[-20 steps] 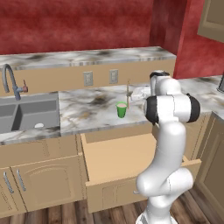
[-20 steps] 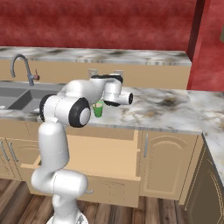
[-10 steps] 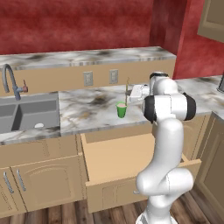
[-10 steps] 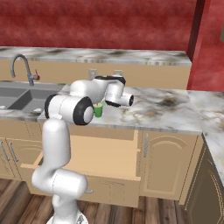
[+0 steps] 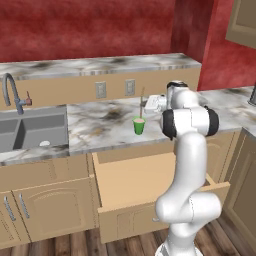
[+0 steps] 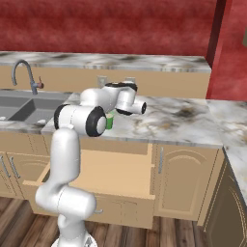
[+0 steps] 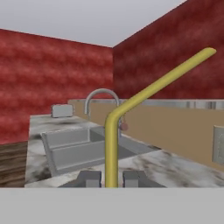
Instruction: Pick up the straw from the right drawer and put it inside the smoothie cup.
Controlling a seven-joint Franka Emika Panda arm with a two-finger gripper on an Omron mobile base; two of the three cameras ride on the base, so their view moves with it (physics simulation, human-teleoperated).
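the right drawer (image 5: 150, 182) stands pulled out below the counter, its tan floor bare in the left base view, and the white arm rises in front of it. past the drawer's back edge, on the marbled counter (image 5: 100, 122), the smoothie cup (image 5: 139, 126) stands upright near the front edge. the straw (image 5: 142, 102) rises nearly upright right over the cup, its lower end at or just inside the rim; i cannot tell whether it touches the bottom.

the gripper (image 5: 150, 103) reaches in sideways from the cup's right at about mid-height of the straw. in the hand view the two dark fingertips (image 7: 89, 178) sit close on either side of the yellowish stem (image 7: 111, 148), clamped on it, and the stem bends above them and slants away up to the right.

in the right base view the cup (image 6: 110, 121) peeks out green behind the arm's dark joint.

farther left along the counter lie the sink (image 5: 30, 131) and its curved faucet (image 5: 11, 92); behind the stretch of counter by the cup are two wall outlets (image 5: 101, 89) and the red wall.
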